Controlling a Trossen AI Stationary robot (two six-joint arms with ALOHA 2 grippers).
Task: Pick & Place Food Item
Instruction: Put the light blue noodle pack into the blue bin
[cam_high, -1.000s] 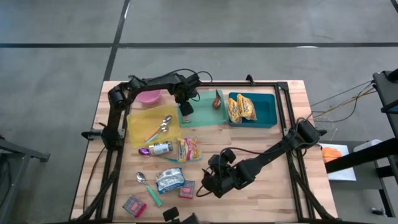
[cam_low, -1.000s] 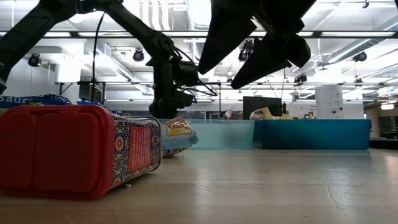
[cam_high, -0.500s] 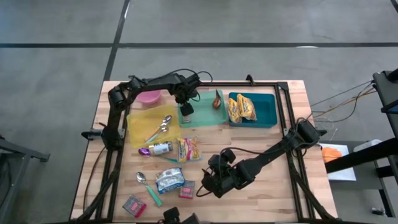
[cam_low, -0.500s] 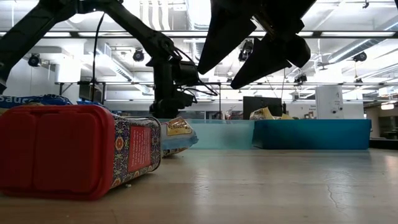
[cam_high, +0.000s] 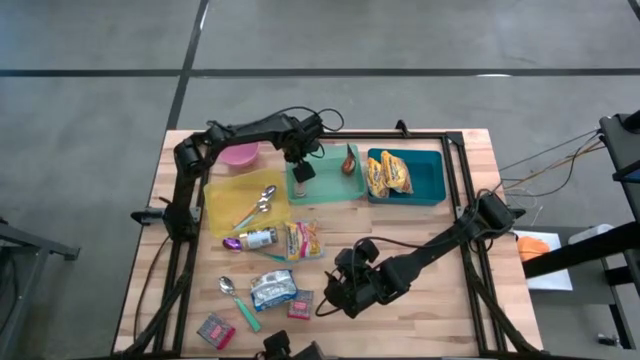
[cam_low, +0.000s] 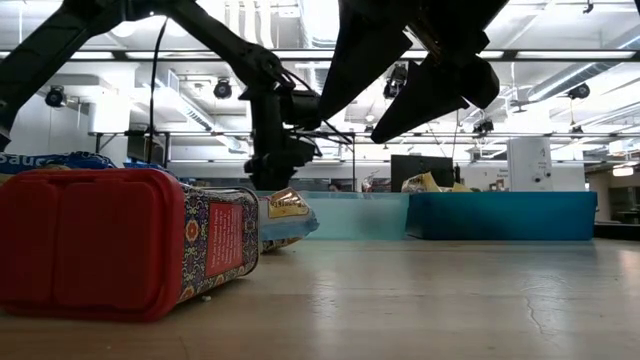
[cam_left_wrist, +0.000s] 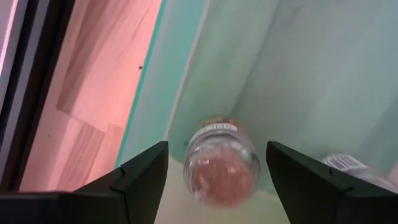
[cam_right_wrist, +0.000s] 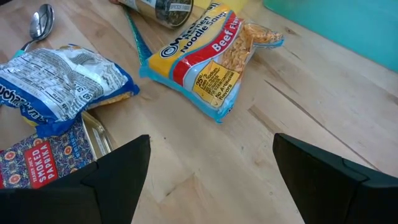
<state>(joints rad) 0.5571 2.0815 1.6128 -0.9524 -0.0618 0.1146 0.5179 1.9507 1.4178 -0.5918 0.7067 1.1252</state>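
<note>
A small clear jar with pinkish contents (cam_left_wrist: 221, 160) stands upright on its base in a corner of the mint-green bin (cam_high: 328, 185). My left gripper (cam_left_wrist: 216, 144) hangs open above it, pointing down, with one finger on either side of the jar and a gap at each; it also shows in the high view (cam_high: 303, 168). My right gripper (cam_high: 345, 290) waits open over the table's near part, above a bare patch near a beef noodle soup packet (cam_right_wrist: 211, 53).
A teal bin (cam_high: 430, 180) holds two yellow packets (cam_high: 390, 173). A yellow tray (cam_high: 225, 205) holds spoons, and a pink bowl (cam_high: 238, 155) stands behind it. A blue bag (cam_right_wrist: 62, 74), paprika tin (cam_right_wrist: 43, 165), a red tin (cam_low: 120, 240) and spoon (cam_high: 228, 287) lie near the front.
My left gripper has opened and risen a little off the jar. The jar stays standing in the mint-green bin.
</note>
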